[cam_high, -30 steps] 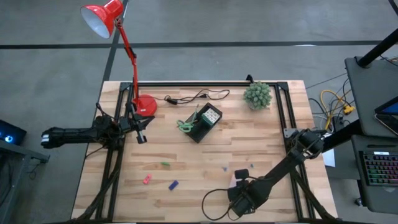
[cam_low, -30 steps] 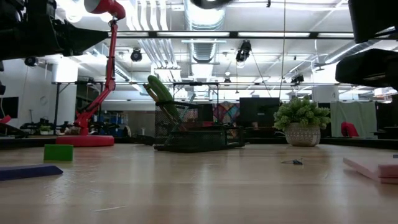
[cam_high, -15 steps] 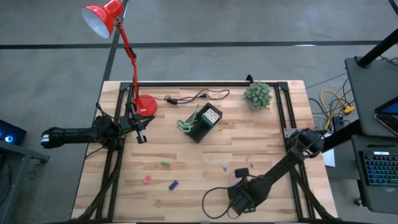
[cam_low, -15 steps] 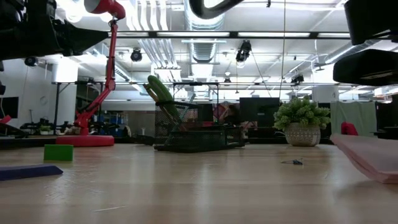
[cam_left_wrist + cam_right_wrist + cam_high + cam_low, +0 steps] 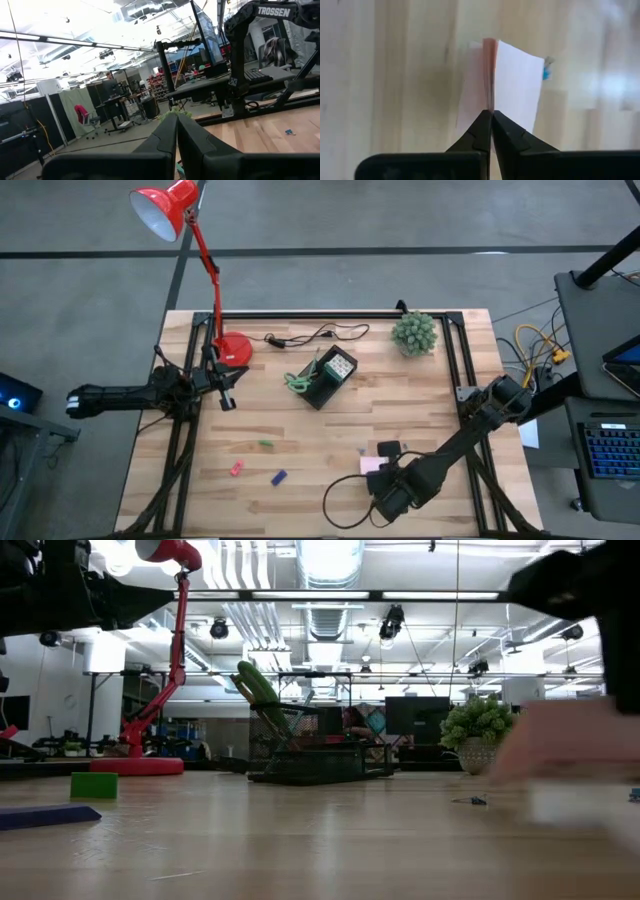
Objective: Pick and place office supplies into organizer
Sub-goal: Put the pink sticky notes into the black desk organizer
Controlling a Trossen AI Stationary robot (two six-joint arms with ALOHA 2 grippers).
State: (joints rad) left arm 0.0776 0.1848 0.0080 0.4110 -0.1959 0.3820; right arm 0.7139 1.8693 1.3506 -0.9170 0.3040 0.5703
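Note:
My right gripper (image 5: 383, 464) is near the table's near edge, right of the middle, shut on the pink sticky-note pad (image 5: 371, 465). Its wrist view shows the pad (image 5: 515, 85) edge-on above the wood. The pad is a pink blur (image 5: 570, 745) in the low view. The black organizer (image 5: 330, 377) stands mid-table, with the green-handled scissors (image 5: 297, 383) and the green-white block (image 5: 340, 365) in it. Green (image 5: 266, 444), red (image 5: 237, 468) and blue (image 5: 279, 477) pieces lie on the wood. My left gripper (image 5: 226, 397) waits shut at the left edge, beside the lamp base. My right gripper pinches the sticky-note pad's edge (image 5: 491, 104) between its two fingertips (image 5: 482, 125). The pad points away from the fingers, with its sheets fanned slightly apart at the far end. It appears lifted clear of the table, casting a shadow on the wood.
A red desk lamp (image 5: 234, 348) stands at the far left, with a black cable (image 5: 315, 335) beside it. A green spiky plant ball (image 5: 414, 333) sits at the far right. A tiny blue piece (image 5: 362, 450) lies near the pad. Bare wood lies between the organizer and the near edge.
My right gripper, shut on the pad, has risen. The pad lay flat on the table, then tipped up at one edge, and is now raised off the wood and shifted slightly toward the table's left. My left arm has kept still.

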